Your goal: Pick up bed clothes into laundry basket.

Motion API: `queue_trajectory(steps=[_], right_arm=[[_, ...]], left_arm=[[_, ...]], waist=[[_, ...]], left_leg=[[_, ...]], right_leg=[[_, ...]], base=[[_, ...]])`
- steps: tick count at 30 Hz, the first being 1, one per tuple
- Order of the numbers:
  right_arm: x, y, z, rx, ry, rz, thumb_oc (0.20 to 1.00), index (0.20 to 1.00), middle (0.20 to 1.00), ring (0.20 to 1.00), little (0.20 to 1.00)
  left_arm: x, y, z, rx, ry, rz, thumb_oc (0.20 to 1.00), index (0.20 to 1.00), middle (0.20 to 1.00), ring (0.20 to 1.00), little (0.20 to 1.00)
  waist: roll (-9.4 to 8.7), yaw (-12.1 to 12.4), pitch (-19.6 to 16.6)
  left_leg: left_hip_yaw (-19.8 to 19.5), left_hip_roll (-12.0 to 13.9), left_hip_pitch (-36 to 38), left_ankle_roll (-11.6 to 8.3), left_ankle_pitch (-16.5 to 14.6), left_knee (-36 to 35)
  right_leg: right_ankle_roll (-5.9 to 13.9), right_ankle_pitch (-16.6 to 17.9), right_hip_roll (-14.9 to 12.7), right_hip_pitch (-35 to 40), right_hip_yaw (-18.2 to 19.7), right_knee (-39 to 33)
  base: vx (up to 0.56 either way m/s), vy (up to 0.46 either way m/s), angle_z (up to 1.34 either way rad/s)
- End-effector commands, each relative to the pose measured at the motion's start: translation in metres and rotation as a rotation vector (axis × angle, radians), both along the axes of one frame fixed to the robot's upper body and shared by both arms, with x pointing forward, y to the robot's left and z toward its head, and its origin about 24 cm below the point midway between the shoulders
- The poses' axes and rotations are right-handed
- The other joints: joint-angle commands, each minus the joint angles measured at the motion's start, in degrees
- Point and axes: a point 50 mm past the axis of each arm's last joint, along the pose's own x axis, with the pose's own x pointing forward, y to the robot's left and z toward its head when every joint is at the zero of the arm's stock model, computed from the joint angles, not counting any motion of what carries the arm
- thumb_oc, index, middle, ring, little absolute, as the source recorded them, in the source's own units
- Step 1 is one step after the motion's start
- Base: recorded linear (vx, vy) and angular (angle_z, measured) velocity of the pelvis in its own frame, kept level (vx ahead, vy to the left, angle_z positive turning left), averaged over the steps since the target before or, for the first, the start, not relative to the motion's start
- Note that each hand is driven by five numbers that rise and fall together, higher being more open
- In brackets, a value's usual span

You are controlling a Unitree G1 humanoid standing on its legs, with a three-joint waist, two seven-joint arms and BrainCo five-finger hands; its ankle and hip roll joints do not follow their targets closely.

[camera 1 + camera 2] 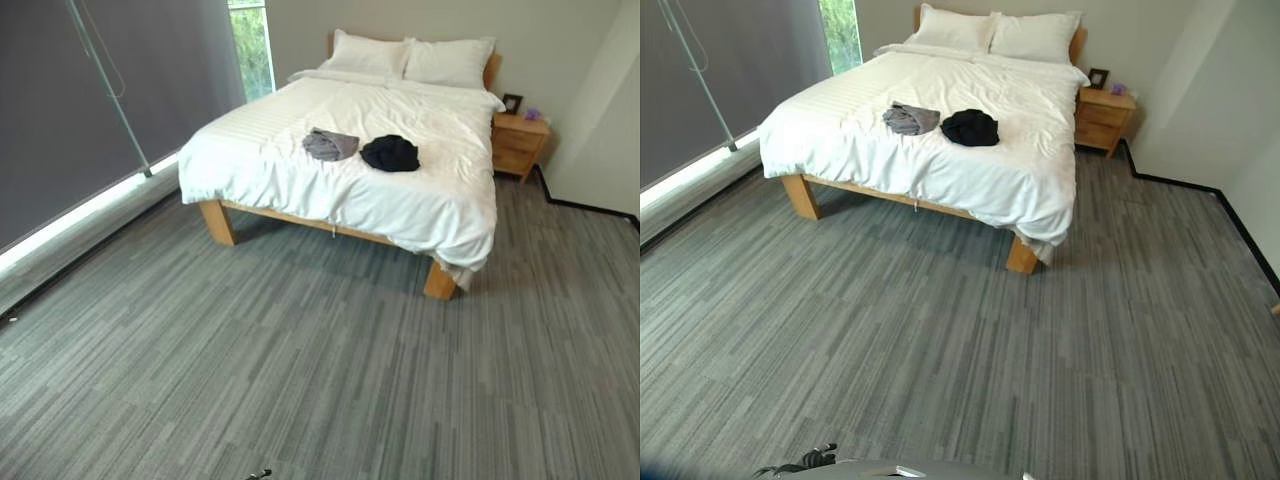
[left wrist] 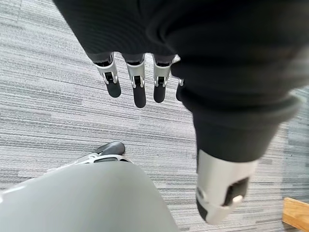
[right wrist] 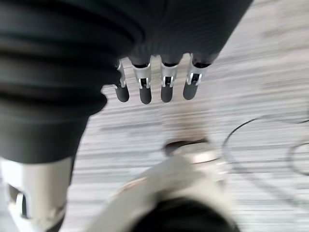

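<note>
The left hand [image 2: 145, 72] and the right hand [image 3: 159, 77] hang with fingers straight and empty above the grey carpet [image 1: 300, 370]. Well ahead, at twelve o'clock, stands the bed [image 1: 400, 190] — on its white duvet lie a grey garment [image 1: 330, 145] and, just beside it at three o'clock, a black garment [image 1: 390, 153].

We cannot tell what the small purple thing [image 1: 532, 114] on the nightstand [image 1: 519, 143] is; it is too small. The picture frame [image 1: 512, 102] beside it is too tiny for us to make out. The headboard [image 1: 491, 70] is mostly hidden behind the pillows [image 1: 410, 59]. The grey clothes [image 1: 330, 144] and black clothes [image 1: 390, 153] are bunched up, so we cannot name them.
</note>
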Motion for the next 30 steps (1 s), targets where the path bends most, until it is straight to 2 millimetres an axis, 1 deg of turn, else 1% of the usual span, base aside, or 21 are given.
queue_trajectory(steps=[1,5,8,9,10,11,12,13,15,17,18,19,20,21,22,23,24,25,26,28,30], right_arm=[[0.016,-0.013,0.003,-0.030,-0.011,0.044,1.000,1.000,1.000,1.000,1.000],[0.017,-0.015,0.003,-0.036,-0.014,0.030,1.000,1.000,1.000,1.000,1.000],[0.037,-0.024,0.006,-0.066,-0.084,-0.024,1.000,1.000,1.000,1.000,1.000],[0.057,-0.032,0.010,-0.091,-0.155,-0.029,1.000,1.000,1.000,1.000,1.000],[0.057,-0.032,0.010,-0.091,-0.155,-0.029,1.000,1.000,1.000,1.000,1.000],[0.089,-0.040,0.018,-0.118,-0.285,-0.013,1.000,1.000,1.000,1.000,1.000],[0.089,-0.040,0.018,-0.118,-0.284,-0.013,1.000,1.000,1.000,1.000,1.000],[0.106,-0.042,0.024,-0.128,-0.356,0.007,1.000,1.000,1.000,1.000,1.000],[0.134,-0.046,0.040,-0.141,-0.508,0.040,1.000,1.000,1.000,1.000,1.000],[0.164,-0.050,0.070,-0.157,-0.714,0.104,1.000,1.000,1.000,1.000,1.000],[0.171,-0.053,0.081,-0.177,-0.777,0.124,1.000,1.000,1.000,1.000,1.000],[0.186,-0.054,0.108,-0.234,-0.915,0.184,1.000,1.000,1.000,1.000,1.000],[0.186,-0.054,0.108,-0.234,-0.913,0.184,1.000,1.000,1.000,1.000,1.000],[0.189,-0.055,0.118,-0.265,-0.956,0.203,1.000,1.000,1.000,1.000,1.000],[0.198,-0.051,0.138,-0.300,-1.070,0.219,1.000,1.000,1.000,1.000,1.000],[0.198,-0.049,0.140,-0.290,-1.096,0.201,1.000,1.000,1.000,1.000,1.000],[0.199,-0.047,0.144,-0.289,-1.126,0.206,1.000,1.000,1.000,1.000,1.000],[0.199,-0.044,0.146,-0.306,-1.137,0.240,1.000,1.000,1.000,1.000,1.000],[0.197,-0.044,0.142,-0.321,-1.112,0.270,1.000,1.000,1.000,1.000,1.000],[0.198,-0.041,0.142,-0.321,-1.109,0.299,1.000,1.000,1.000,1.000,1.000],[0.194,-0.037,0.136,-0.291,-1.096,0.278,1.000,1.000,1.000,1.000,1.000]], left_arm=[[0.012,-0.026,-0.003,-0.075,0.007,-0.058,1.000,1.000,1.000,1.000,1.000],[0.014,-0.024,-0.002,-0.050,0.000,-0.061,1.000,1.000,1.000,1.000,1.000],[0.037,-0.023,0.003,-0.017,-0.072,-0.080,1.000,1.000,1.000,1.000,1.000],[0.058,-0.021,0.010,-0.001,-0.136,-0.088,1.000,1.000,1.000,1.000,1.000],[0.058,-0.021,0.010,-0.001,-0.136,-0.088,1.000,1.000,1.000,1.000,1.000],[0.094,-0.017,0.025,-0.004,-0.280,-0.043,1.000,1.000,1.000,1.000,1.000],[0.094,-0.017,0.025,-0.004,-0.280,-0.043,1.000,1.000,1.000,1.000,1.000],[0.111,-0.018,0.034,-0.008,-0.350,-0.054,1.000,1.000,1.000,1.000,1.000],[0.140,-0.018,0.055,-0.036,-0.506,-0.050,1.000,1.000,1.000,1.000,1.000],[0.166,-0.016,0.085,-0.076,-0.680,-0.049,1.000,1.000,1.000,1.000,1.000],[0.172,-0.015,0.095,-0.089,-0.733,-0.052,1.000,1.000,1.000,1.000,1.000],[0.183,-0.013,0.119,-0.115,-0.858,-0.038,1.000,1.000,1.000,1.000,1.000],[0.182,-0.013,0.119,-0.115,-0.857,-0.038,1.000,1.000,1.000,1.000,1.000],[0.185,-0.014,0.128,-0.132,-0.905,-0.041,1.000,1.000,1.000,1.000,1.000],[0.188,-0.012,0.146,-0.137,-1.004,-0.020,1.000,1.000,1.000,1.000,1.000],[0.188,-0.012,0.148,-0.147,-1.024,-0.002,1.000,1.000,1.000,1.000,1.000],[0.189,-0.012,0.155,-0.151,-1.065,0.009,1.000,1.000,1.000,1.000,1.000],[0.187,-0.013,0.158,-0.165,-1.088,0.040,1.000,1.000,1.000,1.000,1.000],[0.185,-0.014,0.158,-0.172,-1.093,0.048,1.000,1.000,1.000,1.000,1.000],[0.184,-0.014,0.158,-0.166,-1.091,0.036,1.000,1.000,1.000,1.000,1.000],[0.175,-0.009,0.153,-0.152,-1.076,0.055,1.000,1.000,1.000,1.000,1.000]], waist=[[-0.35,-0.38,1.03],[-0.29,-0.36,0.80],[-0.05,-0.69,0.40],[0.12,-1.00,0.18],[0.12,-0.99,0.22],[0.25,-1.23,0.15],[0.25,-1.23,0.18],[0.31,-1.35,0.22],[0.44,-1.55,0.43],[0.58,-1.85,0.60],[0.66,-1.94,0.67],[0.87,-2.05,0.88],[0.86,-2.04,0.85],[0.96,-2.03,0.94],[1.04,-1.96,1.17],[1.04,-1.93,1.27],[0.98,-1.87,1.41],[0.88,-1.73,1.69],[0.72,-1.56,1.97],[0.60,-1.44,2.24],[0.35,-1.10,2.74]], left_leg=[[-3.03,0.57,1.49,-4.25,0.40,-1.94],[-2.86,0.63,1.72,-4.28,0.17,-1.94],[-2.72,0.71,2.04,-4.48,-0.02,-1.94],[-2.41,0.72,2.21,-4.58,-0.11,-1.94],[-2.40,0.73,2.24,-4.58,-0.12,-1.94],[-2.26,0.81,2.23,-4.65,-0.08,-1.94],[-2.26,0.81,2.27,-4.65,-0.09,-1.94],[-2.24,0.81,2.22,-4.65,-0.02,-1.94],[-2.21,0.78,2.10,-4.63,0.20,-1.94],[-2.13,0.78,2.05,-4.64,0.43,-1.94],[-2.15,0.72,1.95,-4.65,0.49,-1.94],[-2.20,0.68,1.83,-4.58,0.55,-1.94],[-2.21,0.68,1.86,-4.58,0.54,-1.94],[-2.25,0.62,1.85,-4.52,0.54,-1.94],[-2.39,0.54,1.82,-4.40,0.40,-1.94],[-2.42,0.49,1.84,-4.37,0.37,-1.94],[-2.47,0.47,1.84,-4.36,0.30,-1.94],[-2.48,0.45,1.80,-4.28,0.26,-1.94],[-2.42,0.45,1.72,-4.22,0.18,-1.94],[-2.43,0.45,1.63,-4.19,0.12,-1.94],[-2.19,0.43,1.43,-4.08,-0.01,-1.94]], right_leg=[[5.32,4.55,-3.31,3.43,0.36,-5.84],[5.35,4.70,-3.29,3.74,0.46,-6.33],[5.49,4.84,-3.20,4.19,0.61,-6.88],[5.59,4.93,-3.14,4.29,0.83,-7.08],[5.59,4.93,-3.13,4.31,0.83,-7.08],[5.68,5.01,-3.14,4.16,1.23,-7.03],[5.69,4.99,-3.14,4.20,1.23,-7.02],[5.76,5.01,-3.12,4.11,1.30,-6.91],[5.92,5.07,-3.12,3.79,1.32,-6.64],[6.16,5.11,-3.18,3.61,1.37,-6.45],[6.27,5.17,-3.24,3.51,1.28,-6.43],[6.44,5.23,-3.36,3.44,1.25,-6.40],[6.44,5.22,-3.36,3.47,1.25,-6.40],[6.55,5.24,-3.44,3.54,1.13,-6.40],[6.65,5.27,-3.60,3.57,1.07,-6.44],[6.68,5.28,-3.67,3.59,1.00,-6.48],[6.71,5.31,-3.75,3.57,0.94,-6.55],[6.69,5.31,-3.80,3.56,0.95,-6.61],[6.69,5.38,-3.84,3.53,1.09,-6.77],[6.70,5.43,-3.84,3.47,1.13,-6.83],[6.86,5.61,-4.01,3.30,1.16,-7.07]], base=[[0.02,0.005,-0.04],[0.04,0.001,-0.06],[0.05,0.004,-0.03],[0.03,0.012,-0.05],[0.02,0.017,-0.07],[0.00,0.007,-0.09],[0.00,0.011,-0.08],[-0.01,0.009,-0.07],[-0.01,0.007,-0.02],[0.00,0.000,0.00],[-0.01,0.033,0.01],[0.00,0.000,0.00],[0.00,0.000,0.00],[0.01,0.016,-0.03],[0.00,0.000,0.00],[0.00,0.000,0.00],[0.00,0.000,0.00],[0.00,0.000,0.00],[0.00,0.000,0.00],[0.00,0.000,0.00],[0.00,0.000,0.00]])
